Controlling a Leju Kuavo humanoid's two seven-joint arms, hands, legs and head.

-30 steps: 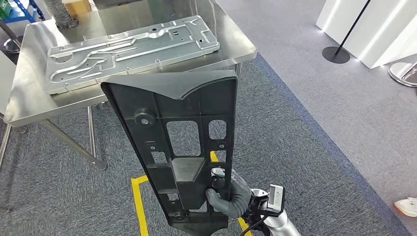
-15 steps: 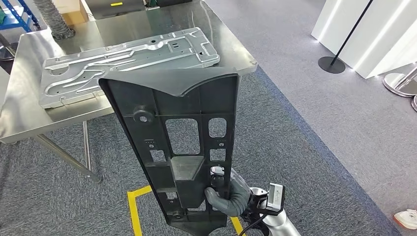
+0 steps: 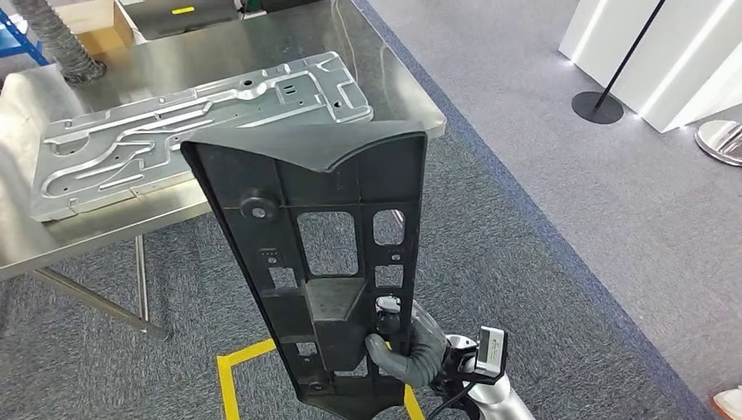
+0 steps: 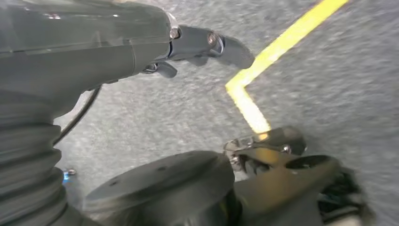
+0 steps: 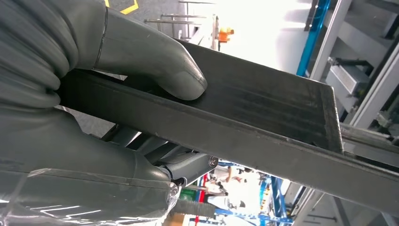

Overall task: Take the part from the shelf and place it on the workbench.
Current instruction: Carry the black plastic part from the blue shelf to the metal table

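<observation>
Right hand (image 3: 404, 350) clamped on the lower edge of the black part (image 3: 328, 254), thumb (image 5: 155, 63) pressed flat against one face of the plastic and darker fingers (image 5: 188, 167) curled under the opposite face. Part held upright in the air in front of the body, broad curved end uppermost, ribbed side with its rectangular cut-outs and round boss turned toward the head camera. Not touching the workbench (image 3: 398, 83); carried above the grey carpet (image 3: 525, 289), short of the near bench edge.

Left hand (image 4: 197, 44) hanging over the carpet, holding nothing, fingers extended and apart (somewhat blurred in the left wrist view). Yellow tape line (image 4: 263, 61) on the floor beneath it.

No bins or trays visible. Workbench top bearing a large stamped metal panel (image 3: 192, 127) lying flat, plus a ribbed grey hose (image 3: 57, 39) and a cardboard box (image 3: 87, 22) at the far corner.

Against the earlier head frames: whole scene shifted, bench and panel sitting lower and further left in the picture, the yellow floor marking (image 3: 229, 376) also lower, nearer the bottom edge. Camera movement, not movement of the bench items. Part and right hand in the same place in the picture, grip unchanged.
</observation>
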